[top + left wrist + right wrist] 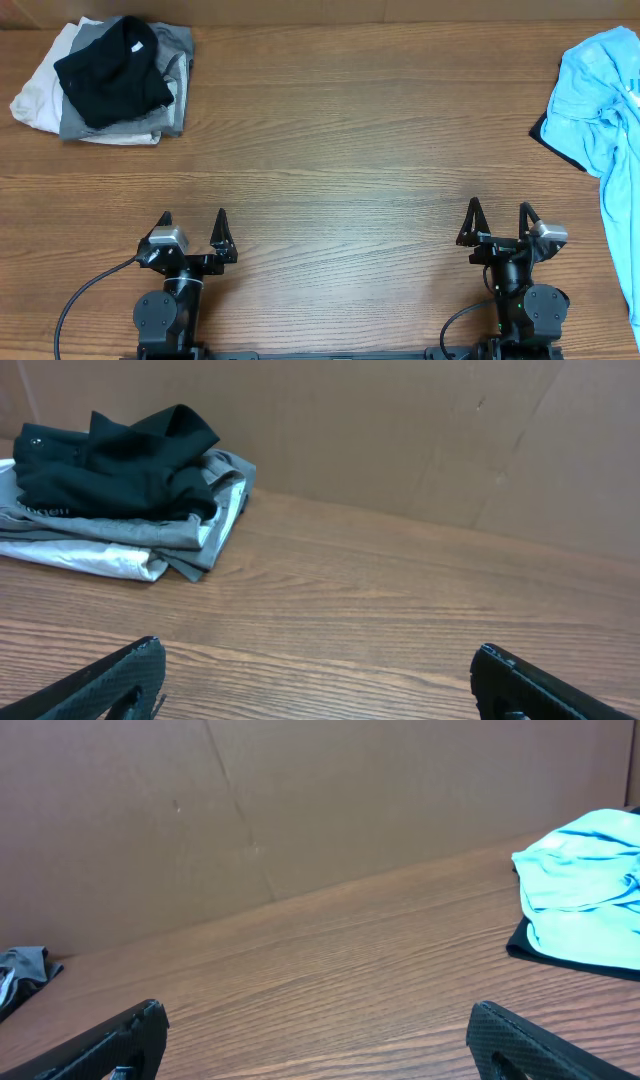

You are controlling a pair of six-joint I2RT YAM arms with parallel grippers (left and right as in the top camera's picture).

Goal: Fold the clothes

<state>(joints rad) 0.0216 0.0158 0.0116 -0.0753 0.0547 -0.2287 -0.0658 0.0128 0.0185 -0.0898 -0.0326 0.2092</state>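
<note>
Jaws wide apart, empty, on left gripper & right gripper; folding not begun. Nxt: right gripper reaches crumpled light blue T-shirt, drags it centre

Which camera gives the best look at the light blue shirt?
The overhead view: it shows most of the light blue shirt, crumpled at the right, cut by the frame edge. The right wrist view shows only one bunched part; the left wrist view misses it.
</note>
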